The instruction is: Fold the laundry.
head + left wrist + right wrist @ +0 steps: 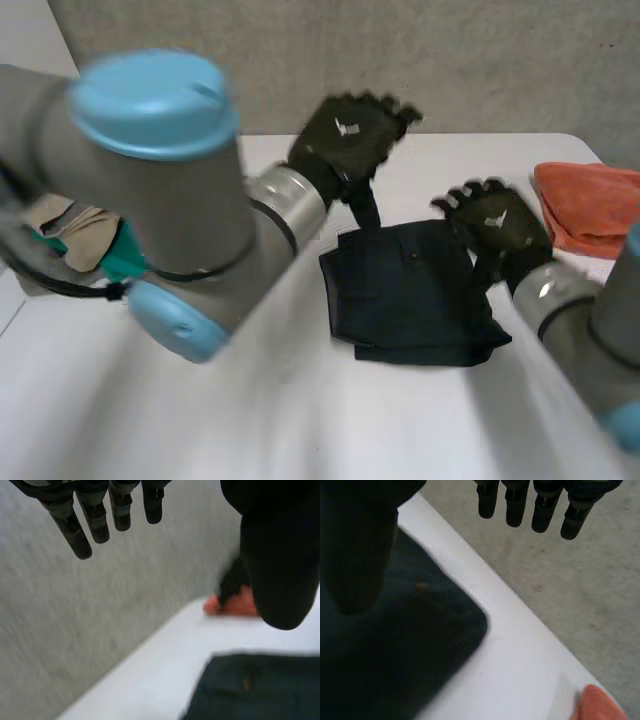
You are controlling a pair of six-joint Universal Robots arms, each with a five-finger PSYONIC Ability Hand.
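**Both hands up, dark garment lying folded**

Head view: your left hand [350, 135] hovers beyond the dark garment [410, 290] and your right hand [500, 225] over its edge. Both hang clear, likely because this fold looks finished. The orange cloth [590, 205] waits past the right hand on the desk [300, 420].

Left wrist view: fingers [95, 515] straight and apart, holding nothing. The garment lies below the palm.

Right wrist view: fingers [540, 505] straight and empty. The garment's corner sits under the thumb.

bench [300, 430]: white | dark navy folded garment [410, 295]: laid flat mid-bench | orange cloth [590, 205]: bunched at the far right edge, well apart from the garment | beige and teal cloths [75, 240]: heaped at the left edge
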